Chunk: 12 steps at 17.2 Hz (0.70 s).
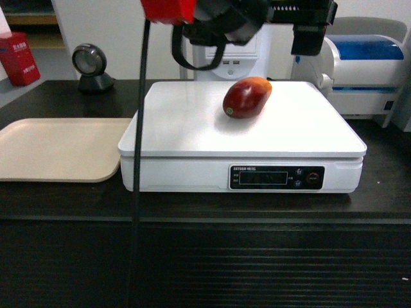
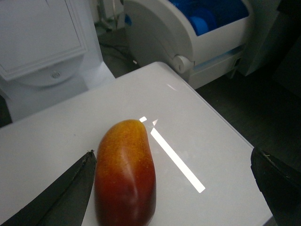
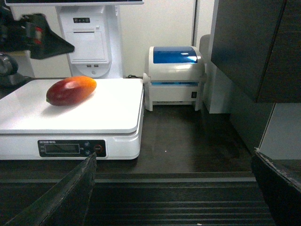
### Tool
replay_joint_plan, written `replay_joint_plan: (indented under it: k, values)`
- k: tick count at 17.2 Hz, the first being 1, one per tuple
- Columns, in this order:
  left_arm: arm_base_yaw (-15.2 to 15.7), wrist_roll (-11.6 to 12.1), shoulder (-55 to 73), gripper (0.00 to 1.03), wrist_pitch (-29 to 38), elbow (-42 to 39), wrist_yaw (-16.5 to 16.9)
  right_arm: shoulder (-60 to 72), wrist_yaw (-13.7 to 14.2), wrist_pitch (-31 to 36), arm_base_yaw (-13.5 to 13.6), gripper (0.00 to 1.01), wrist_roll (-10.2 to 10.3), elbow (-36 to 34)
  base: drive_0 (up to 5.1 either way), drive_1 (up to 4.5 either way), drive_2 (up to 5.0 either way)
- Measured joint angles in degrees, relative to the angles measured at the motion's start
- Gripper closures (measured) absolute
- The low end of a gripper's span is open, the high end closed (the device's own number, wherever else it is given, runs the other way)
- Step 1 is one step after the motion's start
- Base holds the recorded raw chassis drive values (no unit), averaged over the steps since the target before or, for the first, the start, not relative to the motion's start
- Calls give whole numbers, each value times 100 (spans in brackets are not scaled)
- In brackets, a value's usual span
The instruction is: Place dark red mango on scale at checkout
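The dark red mango [image 1: 247,97] lies on its side on the white platter of the scale [image 1: 192,125], toward the back right, with its orange-yellow end pointing away. The scale stands on the black checkout counter [image 1: 64,200]. My left gripper [image 2: 172,153] hangs open above the platter. In the left wrist view the mango [image 2: 126,176] sits just inside the left finger [image 2: 61,197], and a wide gap separates it from the right finger. My right gripper [image 3: 175,154] is open and empty, low in front of the counter's ribbed front [image 3: 178,207], right of the scale [image 3: 94,113].
A beige tray [image 1: 58,147] lies left of the scale. A white-and-blue printer [image 1: 366,64] stands at the back right, a round scanner [image 1: 90,64] at the back left. A black cable [image 1: 137,167] hangs down past the scale's left edge. A dark cabinet [image 3: 254,47] rises on the right.
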Motion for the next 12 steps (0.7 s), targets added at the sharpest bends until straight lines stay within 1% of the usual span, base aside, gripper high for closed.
replay_joint_plan:
  k: [1, 2, 3, 4, 5, 6, 7, 8, 9, 11, 12]
  values:
    - [114, 236, -365, 5, 166, -356, 111, 0, -2, 0, 0, 3, 0, 0, 0, 0, 0]
    - [365, 363, -758, 5, 308, -789, 197, 0, 0, 0, 0, 3, -2, 0, 0, 0, 0]
    - [654, 376, -1069, 5, 466, -1191, 216, 0, 0, 0, 0, 3, -2, 0, 0, 0, 0]
    - [997, 319, -1360, 5, 621, -1604, 192, 0, -2, 0, 0, 3, -2, 0, 0, 0, 0]
    - [1351, 192, -1685, 5, 691, -2037, 179, 0, -2, 0, 0, 3, -2, 0, 0, 0, 0]
    - [1735, 28, -2013, 5, 824, -2492, 66, 0, -2, 0, 0, 3, 0, 0, 0, 0, 0]
    - [2094, -199, -2356, 5, 964, -2914, 70, 0, 0, 0, 0, 3, -2, 0, 0, 0, 0]
    - [2400, -352, -2697, 5, 1119, -3320, 85, 0, -2, 0, 0, 3, -2, 0, 0, 0, 0]
    - [2715, -420, -3095, 5, 1248, -3788, 236, 0, -2, 0, 0, 3, -2, 0, 0, 0, 0]
    - [3200, -404, -3705, 5, 1421, -4579, 459, 0, 0, 0, 0, 3, -2, 0, 0, 0, 0]
    - [3383, -380, -4013, 5, 1491, -4994, 507, 0, -2, 0, 0, 3, -2, 0, 0, 0, 0]
